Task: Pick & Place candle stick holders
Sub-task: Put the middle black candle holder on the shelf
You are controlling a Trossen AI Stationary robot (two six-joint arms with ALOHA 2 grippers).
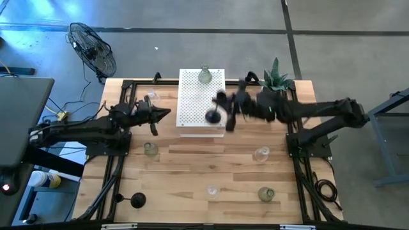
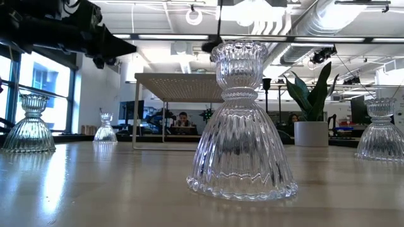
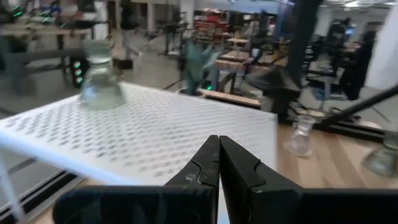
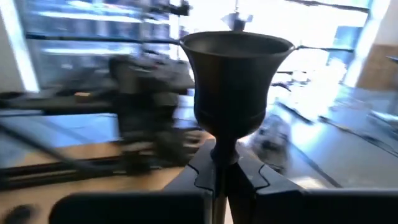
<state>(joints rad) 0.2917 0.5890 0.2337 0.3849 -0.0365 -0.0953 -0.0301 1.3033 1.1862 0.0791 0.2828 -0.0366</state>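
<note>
My right gripper is over the white perforated box, shut on a black candle holder whose cup stands above the fingers in the right wrist view. My left gripper is shut and empty at the box's left edge, and it also shows in the left wrist view. A glass holder stands on the box's far part. Several more glass holders stand on their bases on the table, such as one at the left and one at the right. Another black holder stands at the near left. My right gripper pinches the black holder's thin stem between its two fingers, just below the cup. The fingers come from the table's right and lie across the stem. The holder is upright, cup up. In the low view its base hangs clear above the box's top.
A green spiky plant in a pot stands at the far right, close to my right arm. Two glass holders stand near the front edge. One of them fills the low view. A fan stands off the table's far left.
</note>
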